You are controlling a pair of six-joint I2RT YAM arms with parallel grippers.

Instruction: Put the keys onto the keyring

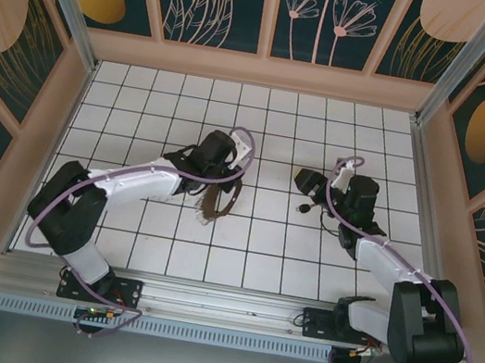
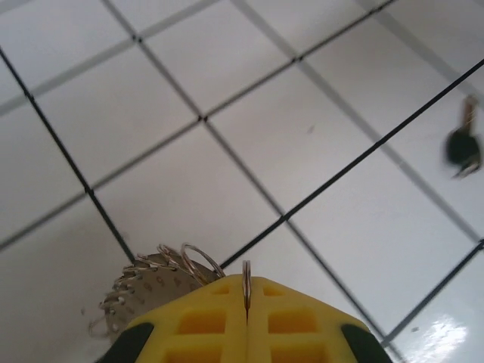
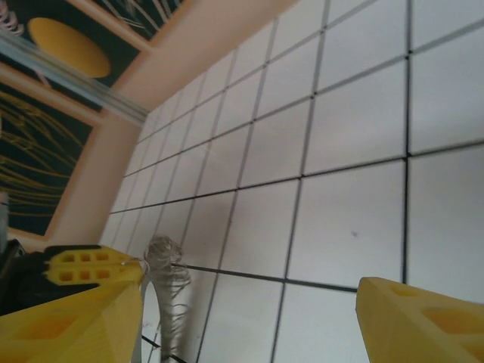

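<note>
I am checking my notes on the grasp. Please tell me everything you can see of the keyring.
The keyring is a broad, flat brown band bent in a loop, fringed with many small rings bunched like a chain. The left gripper is shut on it: one ring stands edge-on in the seam between the yellow fingers, and the bunch spreads beside them. From above it hangs as a dark, blurred loop under that gripper. Whether it touches the tiles cannot be told.

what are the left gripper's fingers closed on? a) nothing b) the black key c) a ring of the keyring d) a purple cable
c: in the left wrist view the left gripper is shut on a thin ring of the keyring, while the key lies apart on the table.
</note>
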